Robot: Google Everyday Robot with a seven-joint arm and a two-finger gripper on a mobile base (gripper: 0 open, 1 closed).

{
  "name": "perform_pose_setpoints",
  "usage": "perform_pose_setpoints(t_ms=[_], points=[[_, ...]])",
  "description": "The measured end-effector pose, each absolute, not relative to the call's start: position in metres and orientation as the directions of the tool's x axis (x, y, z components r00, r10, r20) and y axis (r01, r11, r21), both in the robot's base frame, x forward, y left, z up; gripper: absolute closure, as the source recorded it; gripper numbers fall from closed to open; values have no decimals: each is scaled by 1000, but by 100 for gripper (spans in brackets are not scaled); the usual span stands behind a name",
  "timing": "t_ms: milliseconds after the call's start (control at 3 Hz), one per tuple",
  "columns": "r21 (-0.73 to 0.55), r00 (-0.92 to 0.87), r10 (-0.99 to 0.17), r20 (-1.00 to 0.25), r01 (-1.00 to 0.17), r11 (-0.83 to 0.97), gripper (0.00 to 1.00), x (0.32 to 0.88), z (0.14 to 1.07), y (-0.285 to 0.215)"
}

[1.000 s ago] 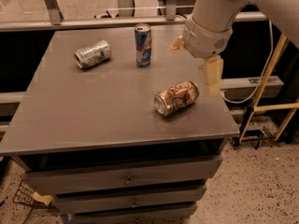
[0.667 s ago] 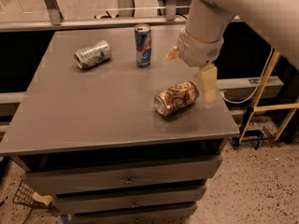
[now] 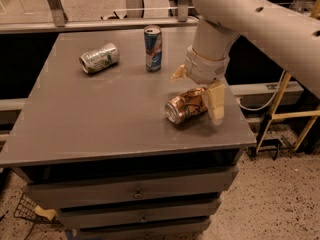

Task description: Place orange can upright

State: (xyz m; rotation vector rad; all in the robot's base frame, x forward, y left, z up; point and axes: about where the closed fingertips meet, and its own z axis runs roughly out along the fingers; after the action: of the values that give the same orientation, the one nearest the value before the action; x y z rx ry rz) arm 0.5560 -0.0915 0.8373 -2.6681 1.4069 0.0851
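Observation:
The orange can (image 3: pixel 185 105) lies on its side near the right front of the grey table (image 3: pixel 100 119), its silver end facing the front left. My gripper (image 3: pixel 197 90) is open and hangs right over the can's far end. One cream finger (image 3: pixel 215 102) reaches down on the can's right side, the other (image 3: pixel 178 73) sits behind it on the left. The jaws straddle the can without closing on it. The white arm comes in from the upper right.
A green-and-silver can (image 3: pixel 99 58) lies on its side at the back left. A slim blue can (image 3: pixel 153 48) stands upright at the back middle. The table's right edge is close to the orange can. Drawers sit under the tabletop.
My gripper has moved left and down from beside the orange can to over its far end, with the fingers now on either side of it. The cans have not moved.

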Motion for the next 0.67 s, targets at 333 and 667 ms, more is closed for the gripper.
perform_pose_setpoints(t_ms=[333, 667], points=[[-70, 566, -814, -127, -824, -562, 18, 554, 830, -93], [-73, 569, -810, -142, -822, -565, 41, 553, 829, -94]])
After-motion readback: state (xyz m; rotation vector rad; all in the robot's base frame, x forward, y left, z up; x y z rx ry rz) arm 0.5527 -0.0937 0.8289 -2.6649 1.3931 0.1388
